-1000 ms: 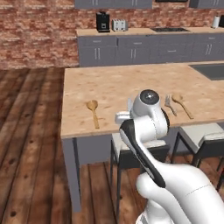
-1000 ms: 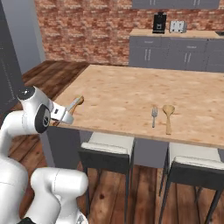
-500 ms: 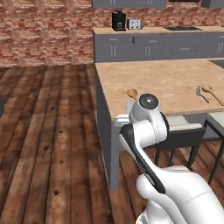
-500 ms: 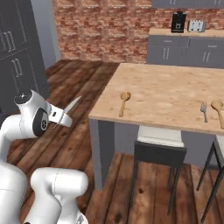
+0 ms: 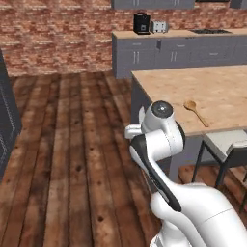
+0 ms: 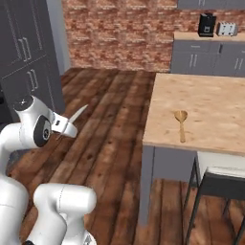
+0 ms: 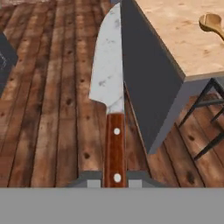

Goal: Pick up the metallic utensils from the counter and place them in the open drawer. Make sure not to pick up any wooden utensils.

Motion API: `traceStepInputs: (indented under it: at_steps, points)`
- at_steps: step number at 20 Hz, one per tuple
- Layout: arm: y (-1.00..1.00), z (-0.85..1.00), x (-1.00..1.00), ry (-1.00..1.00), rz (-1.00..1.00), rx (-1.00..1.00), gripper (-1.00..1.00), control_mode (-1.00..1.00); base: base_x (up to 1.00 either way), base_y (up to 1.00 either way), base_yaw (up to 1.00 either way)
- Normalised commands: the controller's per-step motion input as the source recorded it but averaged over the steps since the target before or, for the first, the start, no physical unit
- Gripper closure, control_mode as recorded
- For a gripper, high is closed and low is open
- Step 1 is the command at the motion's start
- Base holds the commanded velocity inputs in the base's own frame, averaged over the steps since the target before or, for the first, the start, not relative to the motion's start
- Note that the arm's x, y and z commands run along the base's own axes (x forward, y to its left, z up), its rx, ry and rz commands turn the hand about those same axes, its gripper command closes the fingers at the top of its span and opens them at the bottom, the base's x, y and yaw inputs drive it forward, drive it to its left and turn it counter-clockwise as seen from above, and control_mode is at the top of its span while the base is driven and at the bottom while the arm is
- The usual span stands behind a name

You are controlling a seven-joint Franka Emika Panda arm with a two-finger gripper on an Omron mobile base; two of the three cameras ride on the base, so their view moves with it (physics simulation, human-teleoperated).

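Right, from the left base view my arm is folded close in front of the camera, well clear of the surface (image 5: 212, 91), and one wooden spoon (image 5: 195, 112) lies near that surface's front edge; I judge it lies there because it is not mine to take. The arm's own bulk hides the pincer from this side, and the right part of the surface is cut off by the frame, so I cannot say where the fork is. In the right base view the pincer (image 6: 67, 128) juts from the wrist over the wooden floor (image 6: 110, 124), and the knife (image 6: 76, 116) sticks out from it, blade angled up and away from the arm; the grip itself is too small here to judge. The same spoon (image 6: 181, 120) lies on the surface (image 6: 210, 110), well apart from the knife. The dark tall cabinets (image 6: 28, 57) stand at the left, but I can make out no open drawer among them. In the hand view the pincer (image 7: 115, 177) is nearly closed, clamped on the knife's brown riveted handle (image 7: 115, 151), with the speckled blade pointing straight ahead along my line of sight, a sensible way to carry it. The fingertips are mostly cut off at the bottom, and only a bit of the spoon shows at the top right corner.
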Motion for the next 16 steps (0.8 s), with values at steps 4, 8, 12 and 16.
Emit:
traceStepInputs:
  at_steps: [4,8,12,16]
  points:
    - [0.00,0.00,0.00,0.00,0.00,0.00,1.00,1.00,1.00,1.00,-0.26]
    - [0.00,0.00,0.00,0.00,0.00,0.00,1.00,1.00,1.00,1.00,-0.22]
    - [0.00,0.00,0.00,0.00,0.00,0.00,1.00,1.00,1.00,0.98,-0.15]
    - [0.00,0.00,0.00,0.00,0.00,0.00,1.00,1.00,1.00,0.37,-0.01]
